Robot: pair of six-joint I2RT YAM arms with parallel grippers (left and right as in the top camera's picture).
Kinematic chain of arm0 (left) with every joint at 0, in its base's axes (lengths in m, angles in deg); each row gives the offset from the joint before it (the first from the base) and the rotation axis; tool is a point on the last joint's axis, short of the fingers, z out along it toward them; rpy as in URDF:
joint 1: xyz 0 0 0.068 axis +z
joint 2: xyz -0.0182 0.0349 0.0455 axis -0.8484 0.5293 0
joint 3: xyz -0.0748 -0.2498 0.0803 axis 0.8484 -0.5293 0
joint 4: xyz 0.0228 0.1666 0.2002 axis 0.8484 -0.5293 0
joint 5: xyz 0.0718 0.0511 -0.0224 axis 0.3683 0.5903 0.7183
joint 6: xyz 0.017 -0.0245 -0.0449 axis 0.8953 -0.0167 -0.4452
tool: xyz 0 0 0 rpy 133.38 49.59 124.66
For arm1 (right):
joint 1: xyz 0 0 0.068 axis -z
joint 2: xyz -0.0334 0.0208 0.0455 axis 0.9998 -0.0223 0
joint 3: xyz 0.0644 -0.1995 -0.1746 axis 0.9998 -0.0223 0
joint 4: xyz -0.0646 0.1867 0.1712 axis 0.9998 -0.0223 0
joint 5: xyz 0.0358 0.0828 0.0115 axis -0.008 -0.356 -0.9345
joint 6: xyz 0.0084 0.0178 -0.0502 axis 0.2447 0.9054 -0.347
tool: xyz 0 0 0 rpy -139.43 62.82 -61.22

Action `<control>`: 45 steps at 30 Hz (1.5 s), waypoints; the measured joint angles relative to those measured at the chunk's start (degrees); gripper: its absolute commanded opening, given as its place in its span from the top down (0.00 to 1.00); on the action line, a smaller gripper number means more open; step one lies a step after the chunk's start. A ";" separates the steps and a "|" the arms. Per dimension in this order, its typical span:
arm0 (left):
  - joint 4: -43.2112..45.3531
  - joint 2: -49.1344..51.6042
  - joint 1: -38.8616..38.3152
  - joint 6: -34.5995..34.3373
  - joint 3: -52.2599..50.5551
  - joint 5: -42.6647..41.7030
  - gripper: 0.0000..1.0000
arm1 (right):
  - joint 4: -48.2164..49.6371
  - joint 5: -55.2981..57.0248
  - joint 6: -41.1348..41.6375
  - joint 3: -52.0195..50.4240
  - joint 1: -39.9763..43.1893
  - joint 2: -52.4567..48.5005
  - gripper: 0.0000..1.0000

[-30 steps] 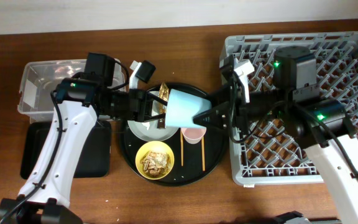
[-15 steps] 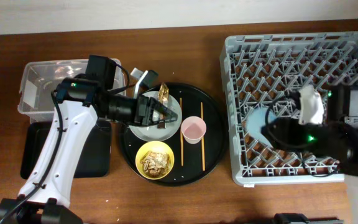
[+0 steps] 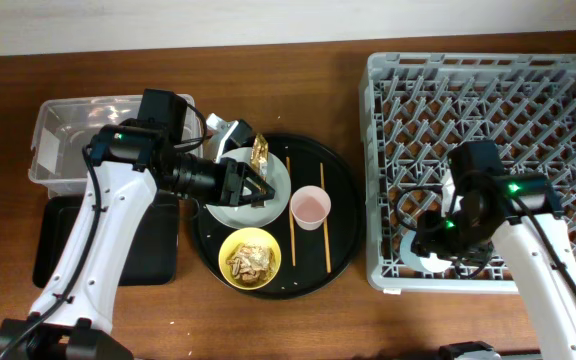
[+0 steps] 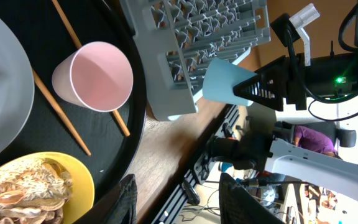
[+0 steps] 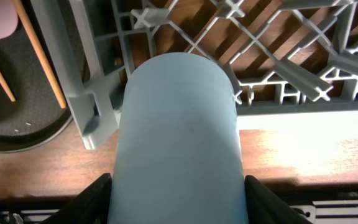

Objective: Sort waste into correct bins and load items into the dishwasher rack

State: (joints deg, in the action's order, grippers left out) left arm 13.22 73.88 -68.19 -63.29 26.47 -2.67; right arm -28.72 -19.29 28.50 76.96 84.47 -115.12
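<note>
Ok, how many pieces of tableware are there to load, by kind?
cups: 2, pink cup and blue cup
plate: 1
yellow bowl: 1
chopsticks: 2
Total: 6

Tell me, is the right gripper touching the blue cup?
Touching. The right wrist view shows the right gripper clamping the blue cup, both fingers against its sides.

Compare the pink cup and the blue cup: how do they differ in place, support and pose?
The pink cup sits on the round black tray; the blue cup is at the dishwasher rack corner nearest that tray. The pink cup stands free; the blue cup is clamped in the right gripper. The pink cup is upright, mouth up, empty; the blue cup shows only its side. Both are plain tapered cups.
</note>
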 measured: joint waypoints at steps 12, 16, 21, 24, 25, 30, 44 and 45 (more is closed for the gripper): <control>-0.22 0.00 0.00 0.00 0.00 1.38 0.58 | 3.63 -1.25 -2.08 5.92 -1.81 -0.61 0.53; -0.26 0.00 0.00 0.00 0.00 1.53 0.57 | 2.45 -1.79 -2.51 4.07 -1.81 -4.59 0.23; -0.59 0.00 -0.09 0.00 0.00 1.57 0.54 | 4.17 -3.37 -3.06 2.16 -1.81 -5.44 0.18; 1.27 0.00 -3.96 -0.31 0.00 8.07 0.53 | 8.00 -4.17 -2.91 1.97 -1.81 1.42 0.18; 2.58 0.00 -6.80 -1.44 -0.02 13.07 0.53 | 9.20 -4.28 -2.84 1.88 -1.79 3.30 0.17; 13.20 3.65 -21.68 -9.38 0.17 39.67 0.53 | 12.70 -4.70 0.39 1.88 -1.81 15.32 0.15; 13.35 21.81 -21.92 -15.45 5.66 38.56 1.00 | 11.30 -7.98 1.33 1.88 -1.81 18.91 0.15; 12.74 20.06 -20.37 -14.49 7.69 33.05 1.00 | 11.45 -8.81 1.09 1.88 -1.81 18.91 0.14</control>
State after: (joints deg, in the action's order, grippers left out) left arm 25.97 93.95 -88.56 -77.78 34.16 30.38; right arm -17.27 -28.10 29.59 78.83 82.65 -96.21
